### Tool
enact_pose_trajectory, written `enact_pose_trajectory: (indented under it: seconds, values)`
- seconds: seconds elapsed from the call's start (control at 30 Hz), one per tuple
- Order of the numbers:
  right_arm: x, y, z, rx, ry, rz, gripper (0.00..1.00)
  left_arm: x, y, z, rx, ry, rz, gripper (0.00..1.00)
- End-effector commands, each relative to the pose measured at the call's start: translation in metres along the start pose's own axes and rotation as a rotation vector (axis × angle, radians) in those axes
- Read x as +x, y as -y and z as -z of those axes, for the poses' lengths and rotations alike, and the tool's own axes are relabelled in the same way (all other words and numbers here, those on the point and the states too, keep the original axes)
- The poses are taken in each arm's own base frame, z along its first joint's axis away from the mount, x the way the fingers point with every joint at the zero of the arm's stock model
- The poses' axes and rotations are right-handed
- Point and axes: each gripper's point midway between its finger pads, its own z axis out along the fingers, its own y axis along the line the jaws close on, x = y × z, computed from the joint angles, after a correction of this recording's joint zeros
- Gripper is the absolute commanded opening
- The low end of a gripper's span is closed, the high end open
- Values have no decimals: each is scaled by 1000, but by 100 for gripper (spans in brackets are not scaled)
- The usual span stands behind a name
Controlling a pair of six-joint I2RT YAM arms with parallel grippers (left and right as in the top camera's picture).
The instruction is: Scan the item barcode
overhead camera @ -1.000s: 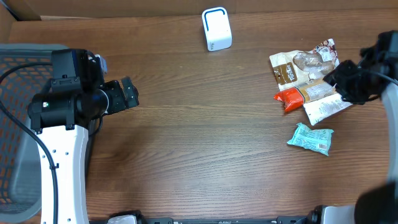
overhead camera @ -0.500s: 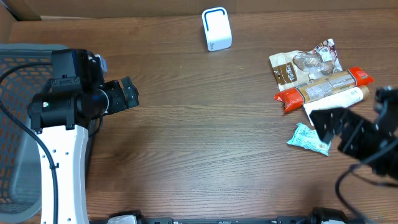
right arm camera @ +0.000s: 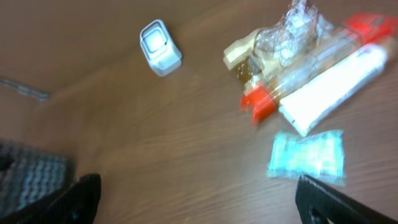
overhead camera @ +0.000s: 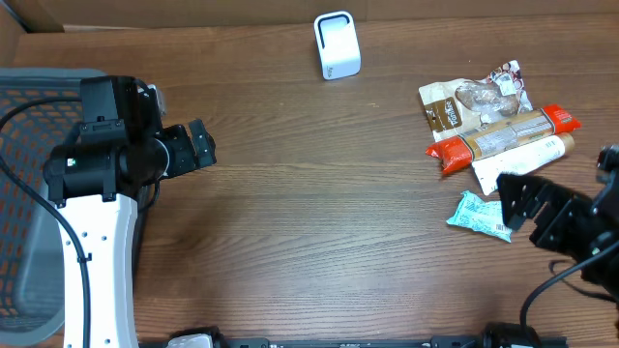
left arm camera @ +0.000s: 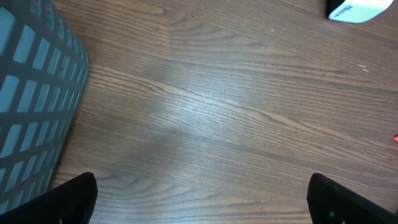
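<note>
A white scanner box (overhead camera: 337,44) stands at the back middle of the table and shows in the right wrist view as the scanner (right arm camera: 160,47). At the right lie a brown snack bag (overhead camera: 464,101), a clear packet with orange ends (overhead camera: 503,135), a white tube (overhead camera: 517,162) and a teal packet (overhead camera: 482,215). My right gripper (overhead camera: 527,208) hangs open just right of the teal packet (right arm camera: 308,155), holding nothing; this view is blurred. Far to the left, my left gripper (overhead camera: 198,147) is open over bare wood, with nothing between its fingers (left arm camera: 74,199).
A grey mesh basket (overhead camera: 39,193) stands at the left edge beside the left arm, and its wall (left arm camera: 31,106) fills the left of the left wrist view. A cardboard wall runs along the back.
The right arm has swung from over the pile at the right down toward the front right. Its jaws now stand wider. The left arm has not moved.
</note>
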Motion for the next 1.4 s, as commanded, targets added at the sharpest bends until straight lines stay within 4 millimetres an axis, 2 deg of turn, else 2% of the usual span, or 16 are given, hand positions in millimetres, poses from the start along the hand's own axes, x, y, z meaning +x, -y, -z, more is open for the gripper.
enact_pose_trajectory:
  seconds: [0.0, 0.1, 0.23, 0.5, 0.77, 1.1, 1.37]
  values:
    - [-1, 12, 0, 48, 112, 65, 100, -5, 2, 2, 3, 12, -17, 100]
    - [2, 12, -7, 7, 222, 114, 100, -5, 2, 2, 3, 11, -17, 100]
    - [18, 13, -22, -51, 341, 239, 100, -5, 2, 2, 3, 11, -17, 99]
    - [44, 50, -67, -36, 550, 241, 100, -5, 2, 2, 3, 11, -17, 100]
    - [76, 76, -114, -62, 650, 236, 100, -5, 2, 2, 3, 12, -17, 100]
    - [94, 88, -135, -56, 638, 228, 100, -5, 2, 2, 3, 11, -17, 100]
    - [93, 88, -135, -56, 639, 228, 100, -5, 2, 2, 3, 12, -17, 100]
